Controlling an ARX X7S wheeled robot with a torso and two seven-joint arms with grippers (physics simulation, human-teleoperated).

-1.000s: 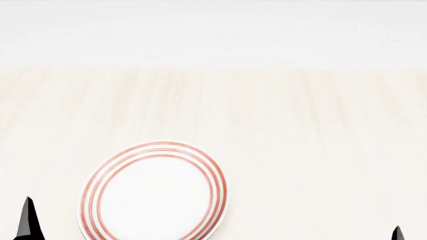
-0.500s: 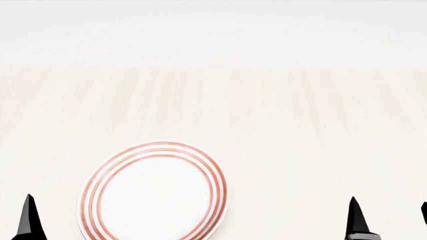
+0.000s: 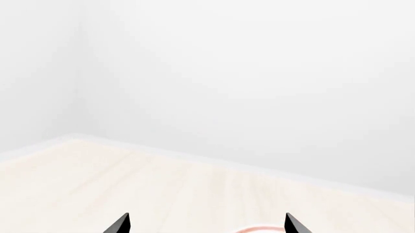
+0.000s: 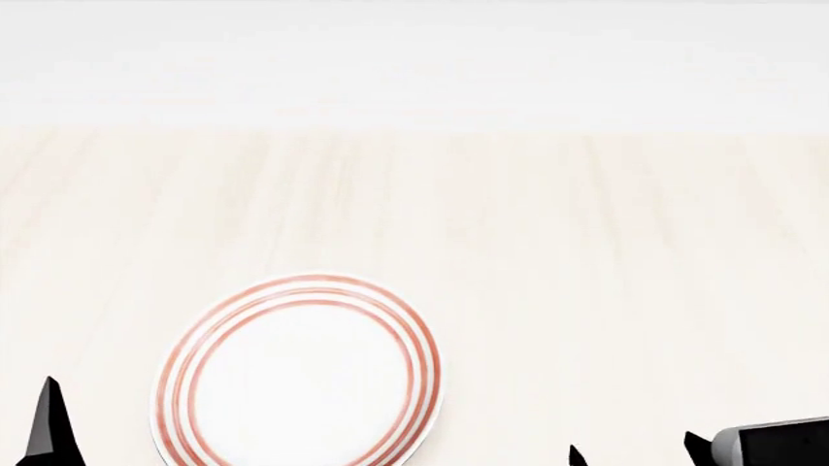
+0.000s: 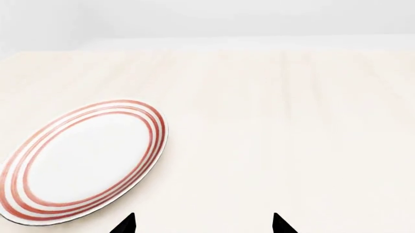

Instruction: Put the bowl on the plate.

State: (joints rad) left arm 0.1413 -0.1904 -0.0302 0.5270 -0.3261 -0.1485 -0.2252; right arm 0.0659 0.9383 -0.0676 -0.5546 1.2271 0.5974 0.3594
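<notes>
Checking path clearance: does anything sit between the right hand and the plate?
Nothing visible does. In the right wrist view only bare table lies between the right hand and the plate. The bowl appears in no view.

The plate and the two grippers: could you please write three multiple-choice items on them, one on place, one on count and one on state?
1. In the head view, the plate lies
A. near the left gripper
B. at the table's far edge
C. right of the right gripper

2. Red-orange rings round its rim:
A. one
B. two
C. five

3. The plate is
A. empty
B. holding the bowl
C. upside down

Answers: 1 A, it sits low and left in that view; 2 B, two concentric rings show; 3 A, bare white centre and no bowl in any view.
</notes>
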